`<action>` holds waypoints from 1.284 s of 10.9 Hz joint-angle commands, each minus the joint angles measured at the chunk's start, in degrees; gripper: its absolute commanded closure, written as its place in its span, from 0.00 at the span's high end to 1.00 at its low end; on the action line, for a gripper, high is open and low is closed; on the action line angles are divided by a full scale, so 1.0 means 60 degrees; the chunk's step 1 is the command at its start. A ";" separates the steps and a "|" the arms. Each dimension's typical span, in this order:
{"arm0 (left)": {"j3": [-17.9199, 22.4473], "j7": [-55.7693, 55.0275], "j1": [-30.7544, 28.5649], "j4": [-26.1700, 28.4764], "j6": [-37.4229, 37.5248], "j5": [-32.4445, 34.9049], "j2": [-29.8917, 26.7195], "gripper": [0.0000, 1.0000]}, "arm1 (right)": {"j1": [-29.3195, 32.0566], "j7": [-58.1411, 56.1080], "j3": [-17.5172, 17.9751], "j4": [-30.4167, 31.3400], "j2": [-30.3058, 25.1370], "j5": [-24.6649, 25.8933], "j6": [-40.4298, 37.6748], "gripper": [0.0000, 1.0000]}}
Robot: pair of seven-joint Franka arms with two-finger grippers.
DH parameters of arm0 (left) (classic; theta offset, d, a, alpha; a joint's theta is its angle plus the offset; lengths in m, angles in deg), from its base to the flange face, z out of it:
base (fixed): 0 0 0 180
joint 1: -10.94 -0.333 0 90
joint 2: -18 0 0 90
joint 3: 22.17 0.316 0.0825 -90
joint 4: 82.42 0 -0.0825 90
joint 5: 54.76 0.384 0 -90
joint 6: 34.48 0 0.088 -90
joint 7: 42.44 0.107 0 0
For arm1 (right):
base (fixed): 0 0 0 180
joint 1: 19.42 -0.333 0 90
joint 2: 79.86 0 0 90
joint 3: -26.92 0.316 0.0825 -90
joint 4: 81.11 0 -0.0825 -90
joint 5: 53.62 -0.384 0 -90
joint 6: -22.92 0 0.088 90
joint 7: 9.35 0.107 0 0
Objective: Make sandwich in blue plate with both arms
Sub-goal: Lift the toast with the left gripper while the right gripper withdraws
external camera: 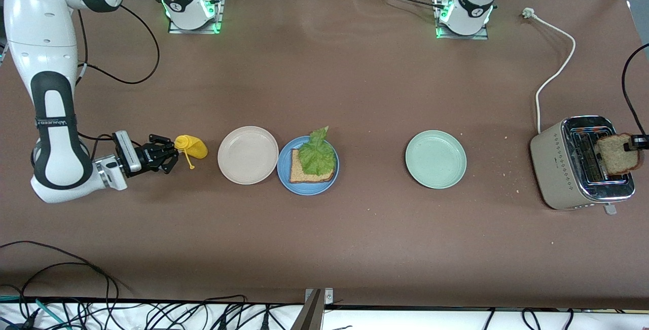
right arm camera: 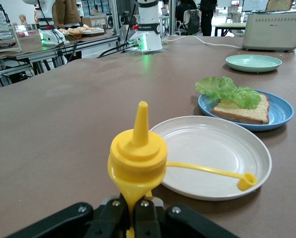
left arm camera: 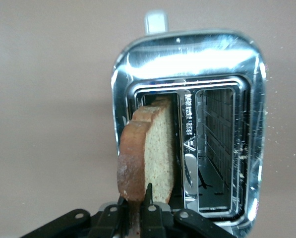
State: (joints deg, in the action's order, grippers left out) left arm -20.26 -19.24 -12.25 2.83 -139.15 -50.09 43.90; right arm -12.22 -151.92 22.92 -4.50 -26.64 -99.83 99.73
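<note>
The blue plate [external camera: 331,178] [right arm camera: 281,111] holds one brown bread slice [external camera: 304,173] [right arm camera: 242,111] with a ruffled lettuce leaf [external camera: 317,153] [right arm camera: 227,89] on top. A second bread slice [external camera: 616,153] [left arm camera: 148,153] sticks up out of a toaster slot, and my left gripper [external camera: 637,143] [left arm camera: 136,206] is shut on its edge. My right gripper [external camera: 170,156] [right arm camera: 135,208] is shut on the pinched end of a yellow squeeze bottle [external camera: 191,146] [right arm camera: 138,153], beside the beige plate toward the right arm's end of the table. The bottle's cap hangs open on its strap.
A beige plate [external camera: 248,155] [right arm camera: 212,148] touches the blue plate. A pale green plate [external camera: 435,159] [right arm camera: 253,63] lies between the blue plate and the toaster [external camera: 568,165] [left arm camera: 187,54]. The toaster's white cord [external camera: 555,74] runs toward the left arm's base. Cables hang along the table's front edge.
</note>
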 commanded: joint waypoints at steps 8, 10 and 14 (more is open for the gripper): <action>-0.1706 0.0205 0.0086 -0.1933 0.2694 0.0306 -0.0933 0.00 | 0.0587 0.1154 -0.0385 -0.0667 -0.0020 -0.0605 -0.0527 1.00; -0.1886 0.0161 0.0362 -0.1933 0.2694 0.0307 -0.0933 0.00 | 0.0573 0.2528 -0.0665 -0.0669 -0.0590 -0.0312 -0.0745 1.00; -0.1784 -0.0421 0.1841 -0.1438 0.2723 -0.0160 -0.1151 0.00 | 0.0544 0.6205 -0.0652 -0.0684 -0.2055 0.0829 -0.0864 1.00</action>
State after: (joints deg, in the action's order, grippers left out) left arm -31.45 -18.62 -6.22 -8.35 -123.66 -50.13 38.67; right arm -8.77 -124.93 18.74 -9.29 -33.92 -98.70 95.30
